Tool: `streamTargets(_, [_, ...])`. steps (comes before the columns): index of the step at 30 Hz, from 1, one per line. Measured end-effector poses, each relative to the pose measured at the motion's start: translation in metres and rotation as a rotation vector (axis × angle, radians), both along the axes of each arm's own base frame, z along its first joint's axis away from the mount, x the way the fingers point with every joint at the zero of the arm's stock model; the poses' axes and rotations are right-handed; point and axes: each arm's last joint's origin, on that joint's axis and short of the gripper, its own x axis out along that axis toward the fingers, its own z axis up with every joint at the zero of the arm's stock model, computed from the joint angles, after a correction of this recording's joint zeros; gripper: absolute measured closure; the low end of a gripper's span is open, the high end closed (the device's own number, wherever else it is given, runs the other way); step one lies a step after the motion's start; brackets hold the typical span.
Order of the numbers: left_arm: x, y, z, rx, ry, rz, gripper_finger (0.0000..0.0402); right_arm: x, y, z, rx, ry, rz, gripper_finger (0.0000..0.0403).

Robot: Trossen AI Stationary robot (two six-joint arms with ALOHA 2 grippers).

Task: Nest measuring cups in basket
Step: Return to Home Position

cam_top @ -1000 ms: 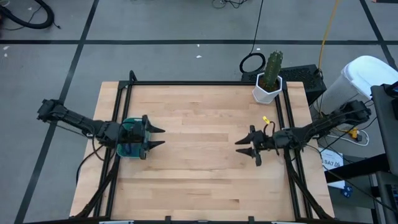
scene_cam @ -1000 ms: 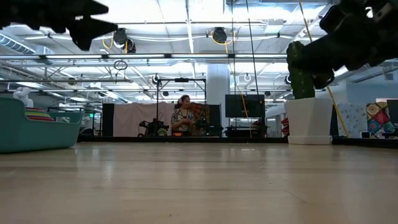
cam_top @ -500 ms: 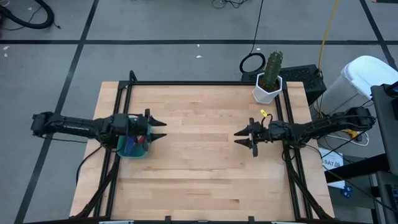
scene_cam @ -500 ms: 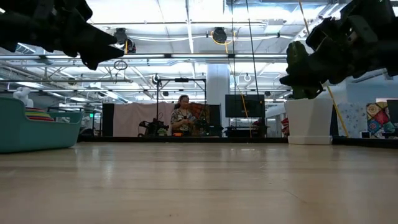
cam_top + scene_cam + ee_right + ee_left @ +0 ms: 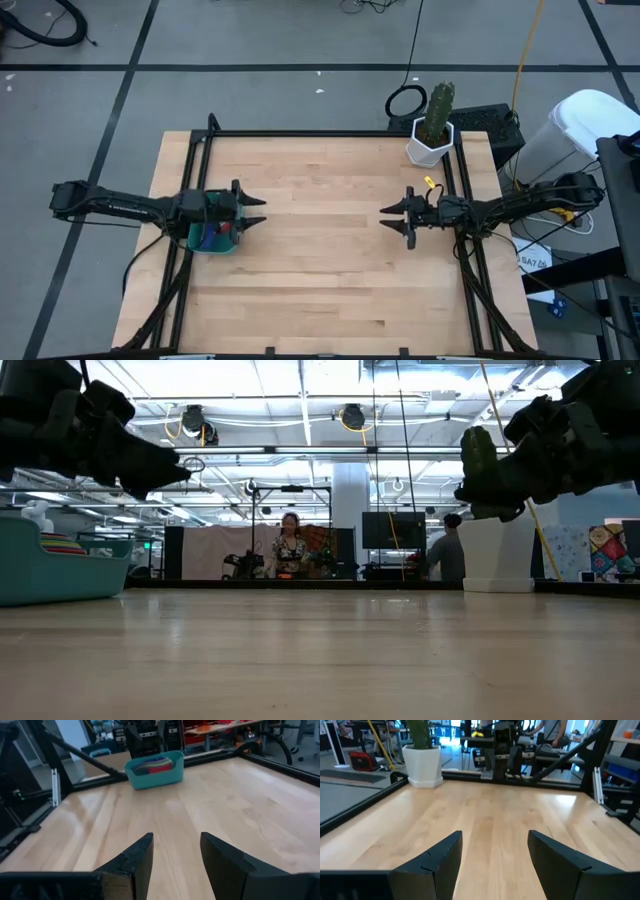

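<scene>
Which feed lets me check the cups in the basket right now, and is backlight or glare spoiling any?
Right wrist view: basket evenly lit, measuring cups visible inside, mild sheen on table. Low view: ceiling lights backlight left gripper and right gripper into silhouettes. High view: even light, but the left gripper partly covers the basket.
</scene>
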Motion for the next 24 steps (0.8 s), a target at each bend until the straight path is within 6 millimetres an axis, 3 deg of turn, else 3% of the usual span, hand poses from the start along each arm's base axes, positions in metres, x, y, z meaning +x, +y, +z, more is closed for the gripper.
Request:
streamTargets(11, [-0.002, 0.000, -0.006, 0.028, 0.025, -0.009, 0.0189, 0.001, -0.006, -0.005, 0.015, 0.041, -0.016, 0.0248])
streamTargets(19, [-0.003, 0.002, -0.006, 0.040, 0.020, 0.003, 0.0291, 0.002, -0.006, 0.000, -0.017, -0.017, -0.011, 0.0254])
streamTargets(24, [-0.003, 0.000, -0.008, 0.036, 0.040, -0.040, 0.0370, 0.003, -0.005, 0.008, -0.045, -0.101, 0.022, 0.0325])
